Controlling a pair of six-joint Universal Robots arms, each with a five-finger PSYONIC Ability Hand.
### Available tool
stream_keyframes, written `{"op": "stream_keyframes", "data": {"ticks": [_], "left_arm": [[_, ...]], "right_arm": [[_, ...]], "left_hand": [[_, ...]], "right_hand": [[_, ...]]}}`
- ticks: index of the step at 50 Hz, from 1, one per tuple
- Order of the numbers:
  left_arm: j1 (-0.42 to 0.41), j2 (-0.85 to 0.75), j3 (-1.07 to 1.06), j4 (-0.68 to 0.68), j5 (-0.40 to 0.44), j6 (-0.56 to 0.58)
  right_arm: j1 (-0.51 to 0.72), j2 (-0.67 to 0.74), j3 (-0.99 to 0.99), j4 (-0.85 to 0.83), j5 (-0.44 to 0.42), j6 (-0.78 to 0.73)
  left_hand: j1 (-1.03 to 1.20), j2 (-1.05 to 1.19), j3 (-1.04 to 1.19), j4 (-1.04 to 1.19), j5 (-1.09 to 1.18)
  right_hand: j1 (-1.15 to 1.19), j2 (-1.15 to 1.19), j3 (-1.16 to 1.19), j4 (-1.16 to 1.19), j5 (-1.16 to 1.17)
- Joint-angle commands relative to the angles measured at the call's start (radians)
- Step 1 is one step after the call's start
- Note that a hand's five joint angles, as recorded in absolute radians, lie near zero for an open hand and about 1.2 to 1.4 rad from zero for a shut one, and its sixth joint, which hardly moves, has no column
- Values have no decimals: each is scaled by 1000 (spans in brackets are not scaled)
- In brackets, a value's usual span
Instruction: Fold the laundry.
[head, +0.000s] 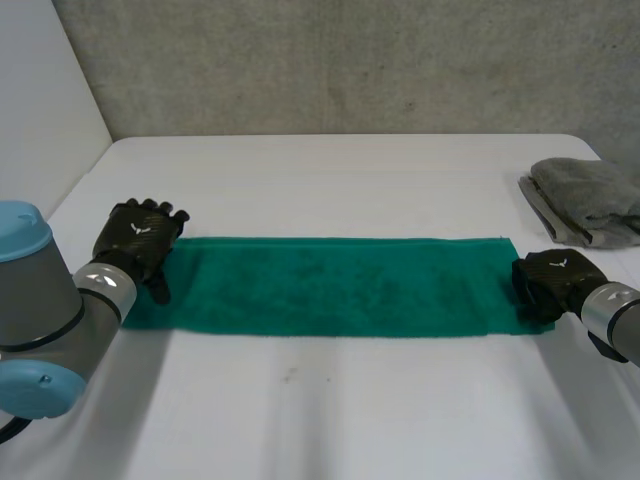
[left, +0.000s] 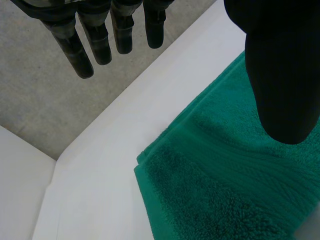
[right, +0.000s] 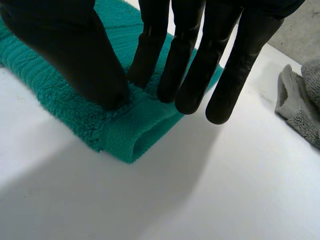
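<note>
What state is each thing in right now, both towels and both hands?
green towel: folded into a long strip, lying flat on the table.
grey towel: in a folded heap at the table's right edge, apart from both hands.
left hand: open, over the strip's left end.
right hand: shut on the strip's right end, pinching it.
</note>
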Motion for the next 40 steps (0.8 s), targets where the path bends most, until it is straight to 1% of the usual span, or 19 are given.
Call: {"op": "stream_keyframes", "data": {"ticks": [1,6,9,10,11,12,14,17,20,26,33,40], "left_arm": [[3,3,-3,0,-1,0],[7,10,-5,0,-1,-1],[7,12,-5,0,-1,-1],[7,12,-5,0,-1,-1],[6,12,-5,0,-1,-1],[6,12,-5,0,-1,-1],[6,12,-8,0,-2,-1],[6,15,-18,0,-2,-1],[7,16,-20,0,-2,-3],[10,16,-15,3,-2,-1],[10,13,-20,18,-1,-1],[10,13,-20,18,-1,-1]], "right_arm": [[-33,-3,-4,10,2,-5],[-89,-18,16,1,-5,-19],[-102,-26,25,10,-5,-59],[-104,-27,26,10,-5,-62],[-104,-29,31,9,-8,-62],[-104,-30,34,7,-9,-63],[-104,-37,39,6,-14,-64],[-104,-63,48,3,-17,-60],[-104,-81,54,0,-37,-60],[-104,-75,69,-2,-66,-62],[-105,-41,57,-22,-71,-63],[-105,-26,52,-23,-69,-74]], "left_hand": [[-2,-10,-16,-13,-34],[-2,-10,-16,-13,-34],[-2,-10,-16,-13,-34],[-2,-10,-16,-13,-34],[-2,-10,-16,-13,-34],[-2,-10,-16,-13,-34],[-2,-10,-16,-13,-34],[-2,-10,-16,-13,-34],[-2,-10,-16,-13,-34],[-2,-10,-16,-13,-34],[-2,-10,-16,-13,-34],[-2,-10,-16,-13,-34]], "right_hand": [[433,236,242,236,259],[433,236,242,236,259],[433,236,242,236,259],[391,193,200,193,216],[-127,-324,-318,-324,-301],[-217,-414,-408,-414,-391],[-235,-432,-426,-432,-409],[-323,-520,-514,-520,-497],[-332,-529,-523,-529,-506],[-317,-515,-508,-515,-492],[-262,-459,-453,-459,-436],[-261,-459,-453,-459,-436]]}}
